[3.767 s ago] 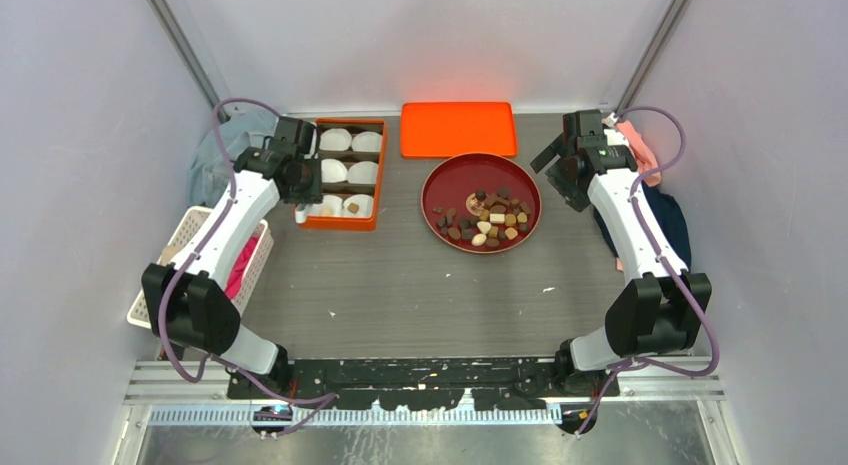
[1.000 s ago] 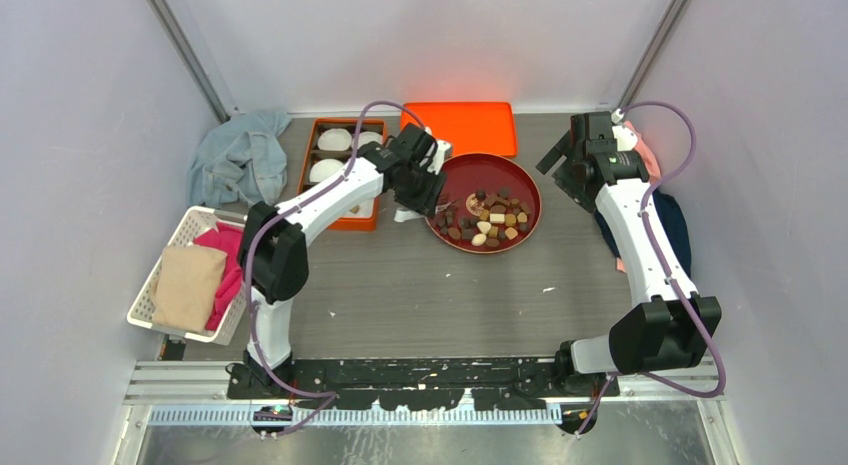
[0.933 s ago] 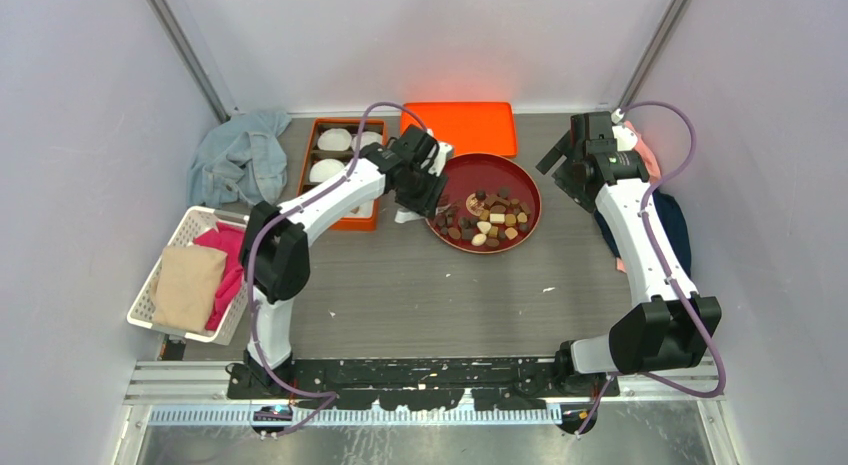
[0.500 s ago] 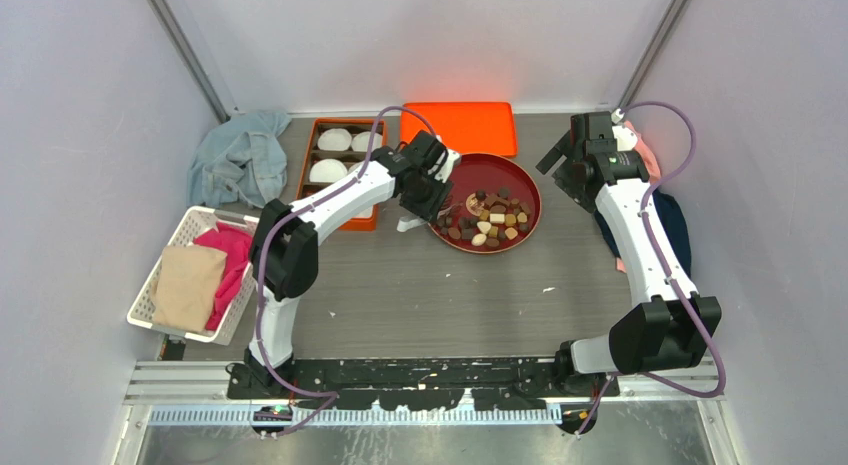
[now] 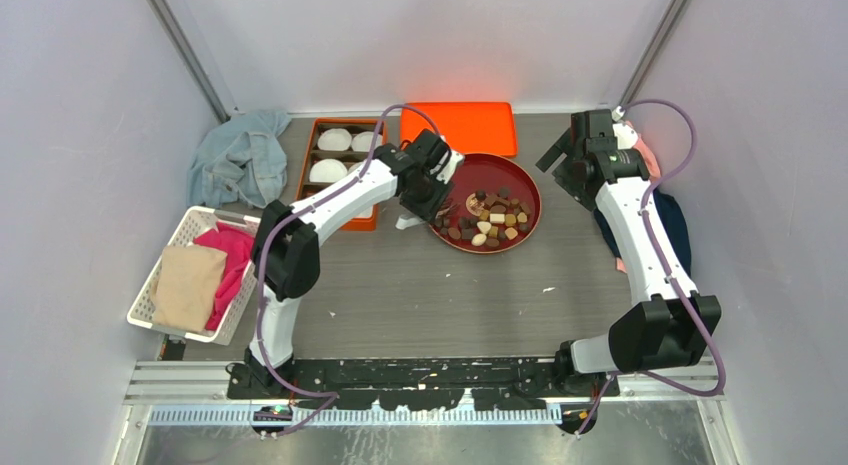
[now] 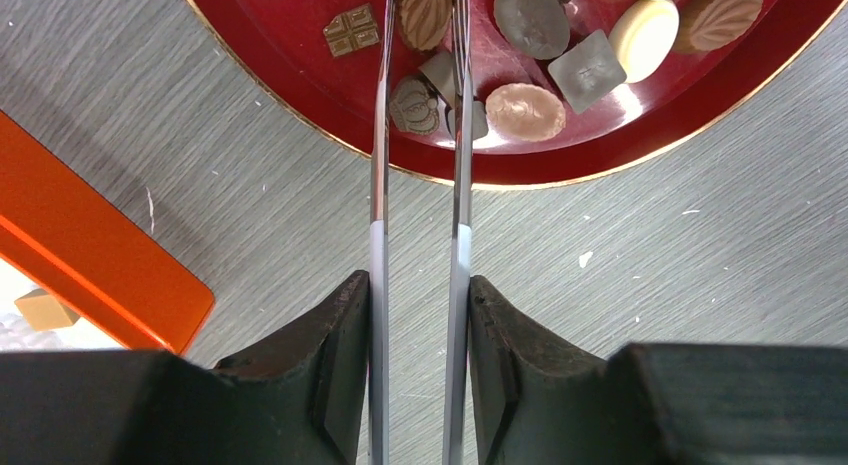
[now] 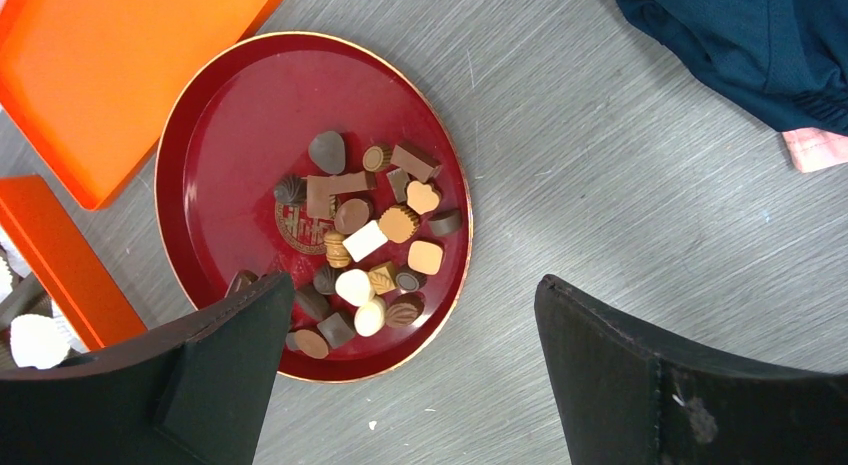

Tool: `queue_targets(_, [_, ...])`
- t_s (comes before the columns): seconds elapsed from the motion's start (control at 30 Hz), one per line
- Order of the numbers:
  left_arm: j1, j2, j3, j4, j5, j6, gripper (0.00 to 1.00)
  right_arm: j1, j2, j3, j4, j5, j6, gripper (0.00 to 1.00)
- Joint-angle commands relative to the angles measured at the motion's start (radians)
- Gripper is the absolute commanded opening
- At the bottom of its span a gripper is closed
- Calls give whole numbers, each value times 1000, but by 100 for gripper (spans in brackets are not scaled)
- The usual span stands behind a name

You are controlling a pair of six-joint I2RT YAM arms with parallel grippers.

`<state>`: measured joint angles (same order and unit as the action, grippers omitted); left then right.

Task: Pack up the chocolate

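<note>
The chocolate (image 5: 485, 220) lies as several brown, tan and cream pieces on a round red plate (image 5: 515, 180); it also shows in the right wrist view (image 7: 365, 250). My left gripper (image 5: 428, 182) is shut on thin metal tweezers (image 6: 378, 135), whose two arms stand apart. They reach over the plate's left rim (image 6: 300, 80), with a round tan piece (image 6: 410, 103) between them. My right gripper (image 5: 565, 170) is open and empty, high beside the plate's right side (image 7: 408, 290).
An orange box (image 5: 306, 170) with white paper cups (image 5: 333, 140) stands left of the plate, and its orange lid (image 5: 458, 128) lies behind. A white basket of cloths (image 5: 185, 285) is at the left, a blue cloth (image 5: 240, 160) at the back left and dark cloth (image 5: 670, 220) at the right.
My left arm has swung from the orange box to the plate's left edge, bringing the tweezers over the chocolates. The right arm has barely moved.
</note>
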<state>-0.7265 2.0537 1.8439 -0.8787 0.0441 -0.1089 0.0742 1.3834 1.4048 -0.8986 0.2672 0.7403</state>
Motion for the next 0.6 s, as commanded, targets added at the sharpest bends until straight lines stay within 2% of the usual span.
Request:
queue_targets(0.0, [-4, 13, 60, -16, -12, 20, 37, -5, 9, 51, 23, -5, 7, 96])
queue_targets(0.2, [-4, 33, 89, -35, -15, 23, 36, -4, 11, 54, 26, -5, 6, 96])
queue_targets(0.57, [-4, 4, 139, -44, -36, 27, 11, -4, 11, 54, 26, -2, 6, 96])
